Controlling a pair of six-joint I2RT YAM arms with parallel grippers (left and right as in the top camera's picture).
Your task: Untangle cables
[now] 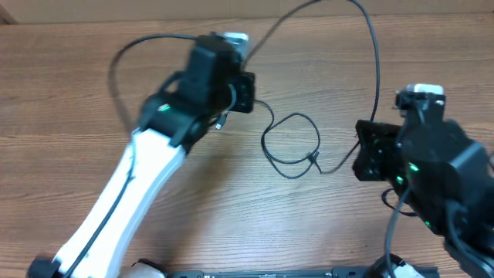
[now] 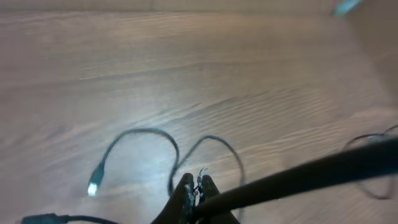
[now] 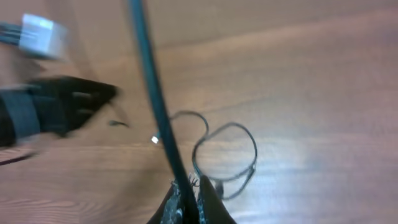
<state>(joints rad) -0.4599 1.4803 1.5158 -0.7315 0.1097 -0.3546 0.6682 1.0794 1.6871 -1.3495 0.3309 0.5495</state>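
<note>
A thick black cable [image 1: 376, 69] arcs above the table from my left gripper [image 1: 245, 86] over the far edge to my right gripper [image 1: 361, 150]. Both grippers are shut on it: the left wrist view shows the left gripper [image 2: 198, 185] pinching the cable [image 2: 311, 171], and the right wrist view shows the right gripper [image 3: 191, 186] pinching the cable [image 3: 149, 74]. A thin black cable [image 1: 293, 147] lies looped on the wood between the arms. It also shows in the right wrist view [image 3: 227, 152]. Its small plug [image 2: 93, 186] lies near the left gripper.
Another black cable strand [image 1: 116, 69] curves over the table behind the left arm. A dark cable end [image 2: 43, 218] shows at the bottom left of the left wrist view. The wooden table [image 1: 324, 224] extends to the front edge.
</note>
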